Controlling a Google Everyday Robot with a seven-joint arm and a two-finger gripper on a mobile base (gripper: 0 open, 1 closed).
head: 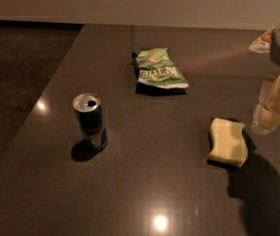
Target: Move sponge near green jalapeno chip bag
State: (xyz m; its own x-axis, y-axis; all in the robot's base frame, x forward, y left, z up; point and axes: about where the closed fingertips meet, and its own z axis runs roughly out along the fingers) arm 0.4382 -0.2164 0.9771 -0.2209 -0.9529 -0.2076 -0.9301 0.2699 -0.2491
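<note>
The pale yellow sponge [227, 142] lies flat on the dark table at the right. The green jalapeno chip bag [158, 71] lies crinkled at the table's middle back, well apart from the sponge. My cream-coloured gripper [268, 118] hangs at the right edge of the view, just right of the sponge and well above the table, not holding anything that I can see.
A dark upright drink can [90, 121] with an open top stands at the left of the table [144, 181]. The table's left edge runs diagonally beside a dark floor [16, 73]. A pale object [262, 41] hangs at the far right back.
</note>
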